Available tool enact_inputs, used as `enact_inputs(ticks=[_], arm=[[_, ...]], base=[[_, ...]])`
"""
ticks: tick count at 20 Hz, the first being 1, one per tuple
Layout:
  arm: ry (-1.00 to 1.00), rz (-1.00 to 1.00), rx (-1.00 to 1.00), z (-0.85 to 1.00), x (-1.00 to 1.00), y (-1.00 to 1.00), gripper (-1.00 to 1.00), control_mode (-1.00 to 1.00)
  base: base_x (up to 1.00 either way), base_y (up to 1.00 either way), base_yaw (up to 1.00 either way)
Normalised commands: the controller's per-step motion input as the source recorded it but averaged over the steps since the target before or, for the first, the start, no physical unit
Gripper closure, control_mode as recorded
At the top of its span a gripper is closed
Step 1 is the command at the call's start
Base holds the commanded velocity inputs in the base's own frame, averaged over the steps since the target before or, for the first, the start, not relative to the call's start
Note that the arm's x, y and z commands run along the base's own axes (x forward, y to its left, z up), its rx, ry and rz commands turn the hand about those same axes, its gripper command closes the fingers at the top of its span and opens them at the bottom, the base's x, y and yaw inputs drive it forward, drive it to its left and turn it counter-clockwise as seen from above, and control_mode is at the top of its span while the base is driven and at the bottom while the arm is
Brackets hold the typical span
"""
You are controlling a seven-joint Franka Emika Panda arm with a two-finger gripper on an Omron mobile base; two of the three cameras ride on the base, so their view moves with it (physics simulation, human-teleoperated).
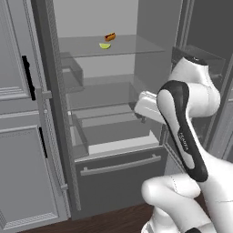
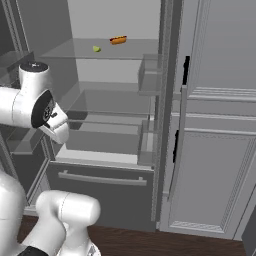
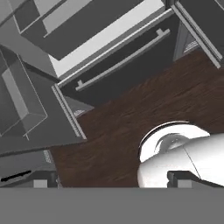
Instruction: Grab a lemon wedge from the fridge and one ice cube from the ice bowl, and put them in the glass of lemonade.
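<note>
Sitting on the open fridge (image 1: 91, 136) top shelf (image 1: 136, 48), near its front edge: lemon wedge (image 1: 105, 45), hot dog (image 1: 109, 36) just behind; hand view adds wood floor (image 3: 144, 109); gripper (image 3: 112, 181) fingers apart, empty

White glossy robot arm (image 1: 191, 136) of rounded, bulbous segments, smooth cylindrical links; long black band along one link with small pale lettering; round black joint cap with a small white marking; dark flat cap on the topmost joint; thin seam lines

Fridge shelf (image 1: 136, 45): lemon wedge (image 1: 105, 45), hot dog (image 1: 109, 36)
</note>
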Motion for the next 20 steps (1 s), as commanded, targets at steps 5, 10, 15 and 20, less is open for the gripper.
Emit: enact_inputs(ticks=[5, 10, 15, 20], arm=[[0.00, 0.35, -0.19, 0.47, -0.99, -0.44, -1.00, -1.00], [-0.26, 0.13, 0.00, 0.07, -0.93, -0.11, -1.00, -1.00], [-0.26, 0.04, -0.01, 0.01, -0.37, -0.02, -1.00, -1.00], [-0.11, 0.00, 0.00, 0.27, -0.09, -0.02, -1.00, -1.00]], base=[[0.00, 0.00, 0.00], [0.00, 0.00, 0.00], [0.00, 0.00, 0.00], [0.00, 0.00, 0.00]])
